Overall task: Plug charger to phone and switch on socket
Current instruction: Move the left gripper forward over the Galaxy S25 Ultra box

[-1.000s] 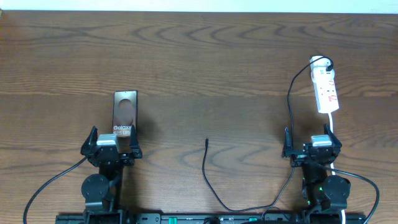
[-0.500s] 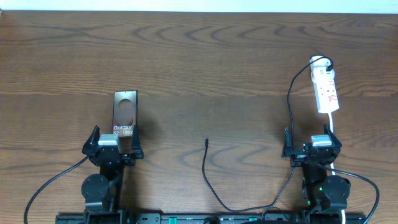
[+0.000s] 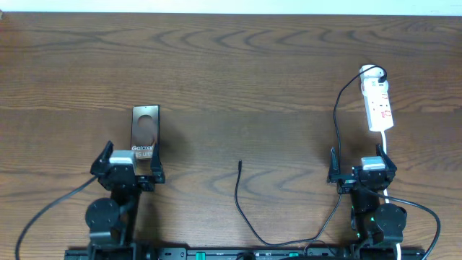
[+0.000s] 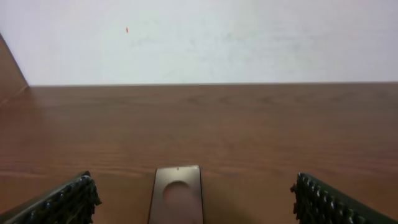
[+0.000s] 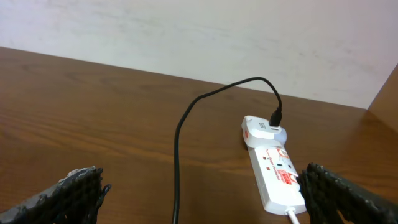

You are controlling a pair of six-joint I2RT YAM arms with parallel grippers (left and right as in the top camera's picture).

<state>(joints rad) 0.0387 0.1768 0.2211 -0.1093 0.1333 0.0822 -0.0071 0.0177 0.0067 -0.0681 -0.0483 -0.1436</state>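
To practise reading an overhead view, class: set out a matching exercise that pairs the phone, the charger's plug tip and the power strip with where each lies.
Column A:
1. phone
2. charger's plug tip
3. power strip

Column B:
a. right side of the overhead view
b. middle, lying loose
c. left side of the overhead view

Pairs: 1-c; 2-b; 3-a

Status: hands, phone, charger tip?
Left hand open, right hand open, both empty. Phone flat, partly under left hand. Charger tip loose mid-table, apart from phone. Nothing between them.
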